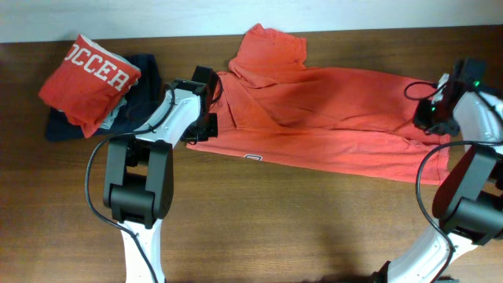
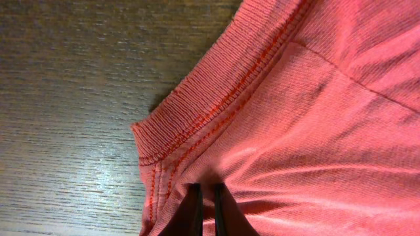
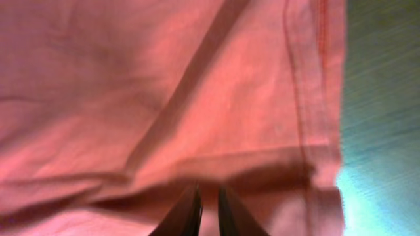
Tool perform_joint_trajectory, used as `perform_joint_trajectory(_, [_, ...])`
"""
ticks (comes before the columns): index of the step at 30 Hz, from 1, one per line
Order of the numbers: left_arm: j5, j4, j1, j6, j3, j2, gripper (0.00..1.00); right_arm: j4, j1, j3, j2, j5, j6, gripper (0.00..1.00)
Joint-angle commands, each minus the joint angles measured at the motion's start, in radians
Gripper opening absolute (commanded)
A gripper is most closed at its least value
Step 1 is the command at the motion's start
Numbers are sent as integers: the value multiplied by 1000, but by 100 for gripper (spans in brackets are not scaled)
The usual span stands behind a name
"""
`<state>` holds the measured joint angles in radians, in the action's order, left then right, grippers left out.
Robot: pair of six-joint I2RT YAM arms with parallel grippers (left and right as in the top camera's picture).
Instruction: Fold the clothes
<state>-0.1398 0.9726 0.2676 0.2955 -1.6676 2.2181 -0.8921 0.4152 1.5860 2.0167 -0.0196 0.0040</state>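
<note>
on wood-grain table [image 1: 299, 228] | coral t-shirt [image 1: 330, 118], long creased band | ribbed stitched collar [image 2: 197, 111]

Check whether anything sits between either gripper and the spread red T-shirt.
Nothing visible does. The left gripper pinches the spread T-shirt beside its collar; the right gripper moves above it near its hem.

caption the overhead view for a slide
Left gripper and right gripper at opposite ends of a coral-red T-shirt spread on a wooden table, a folded red shirt at left.
</note>
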Motion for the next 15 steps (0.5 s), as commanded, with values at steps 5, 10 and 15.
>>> perform_joint_trajectory(5, [-15,-7,-9,3,6,28,9,-204,16,63,-22,-19,21,13])
perform_joint_trajectory(10, [-15,-7,-9,2,6,28,9,-146,38,-51,-15,-19,24,4])
perform_joint_trajectory(15, [-15,-7,-9,2,6,28,9,-40,57,-117,-15,-19,24,4])
